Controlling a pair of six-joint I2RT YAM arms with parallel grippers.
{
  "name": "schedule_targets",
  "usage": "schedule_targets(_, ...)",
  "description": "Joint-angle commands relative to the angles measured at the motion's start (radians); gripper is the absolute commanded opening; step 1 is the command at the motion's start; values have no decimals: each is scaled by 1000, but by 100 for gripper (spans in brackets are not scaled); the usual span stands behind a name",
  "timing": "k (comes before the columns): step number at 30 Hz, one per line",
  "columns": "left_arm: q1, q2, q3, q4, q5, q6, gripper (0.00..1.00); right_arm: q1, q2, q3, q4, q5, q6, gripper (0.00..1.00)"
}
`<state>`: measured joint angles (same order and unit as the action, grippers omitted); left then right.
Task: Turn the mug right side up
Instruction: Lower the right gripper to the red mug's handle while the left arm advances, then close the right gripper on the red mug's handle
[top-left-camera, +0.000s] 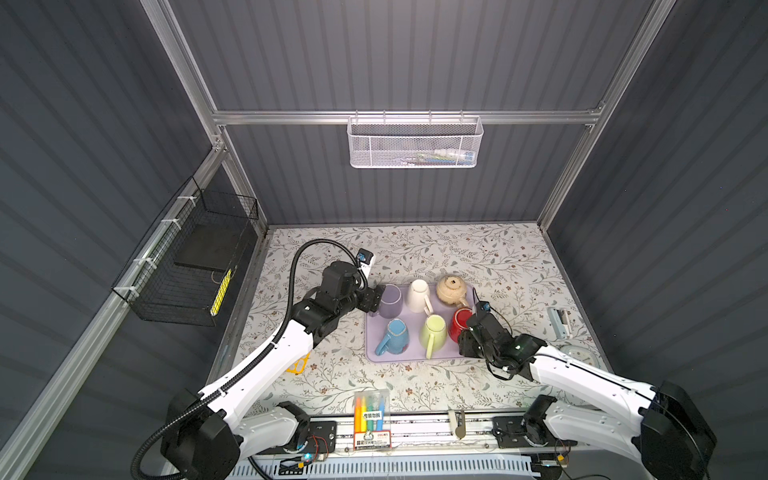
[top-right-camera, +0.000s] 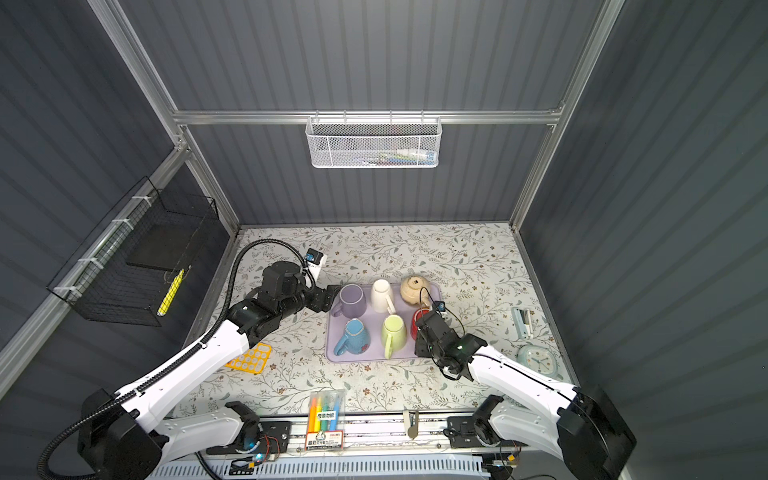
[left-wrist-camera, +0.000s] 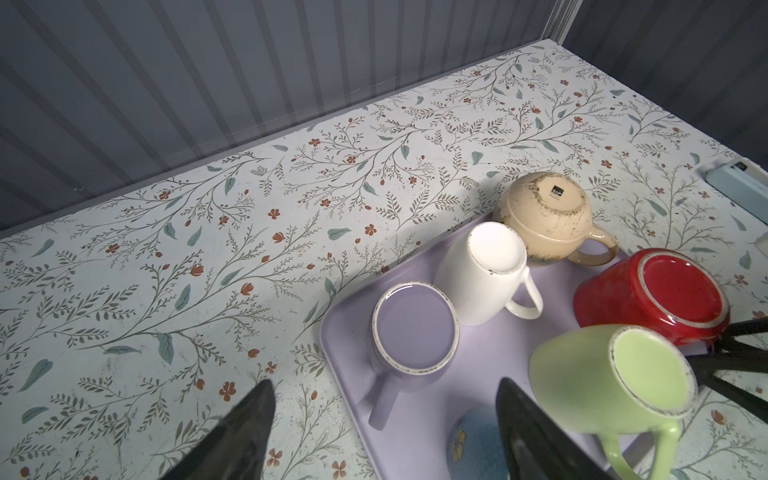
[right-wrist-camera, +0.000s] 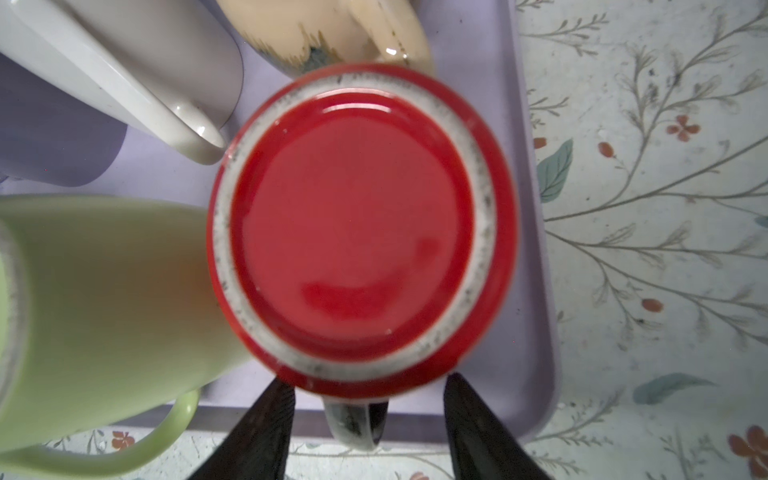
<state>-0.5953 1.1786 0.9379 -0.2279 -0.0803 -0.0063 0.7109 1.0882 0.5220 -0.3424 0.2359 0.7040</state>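
Observation:
A red mug (right-wrist-camera: 357, 224) stands upside down at the near right corner of the lilac tray (right-wrist-camera: 536, 291); it also shows in both top views (top-left-camera: 459, 324) (top-right-camera: 417, 322). My right gripper (right-wrist-camera: 370, 380) hangs over its near side and is closing. The mug's handle (right-wrist-camera: 357, 424) lies between the two fingers, with a gap on each side. My left gripper (left-wrist-camera: 386, 381) is open at the tray's far left corner (top-left-camera: 376, 299), by an upside-down purple mug (left-wrist-camera: 413, 328) whose handle points toward it.
White (top-left-camera: 419, 294), beige (top-left-camera: 452, 290), blue (top-left-camera: 395, 336) and green (top-left-camera: 433, 330) mugs stand upside down on the same tray, close together. On the table lie a marker pack (top-left-camera: 371, 409), a yellow grid (top-left-camera: 299, 365), a clock (top-left-camera: 579, 355) and a pale blue stapler (top-left-camera: 559, 322).

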Motion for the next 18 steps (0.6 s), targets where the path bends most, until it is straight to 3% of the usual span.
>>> schedule_targets(1, -4, -13, 14, -40, 16, 22, 83, 7, 23, -8, 36, 3, 11, 59)
schedule_targets(18, -4, 21, 24, -25, 42, 20, 83, 38, 131, -19, 57, 33, 7, 52)
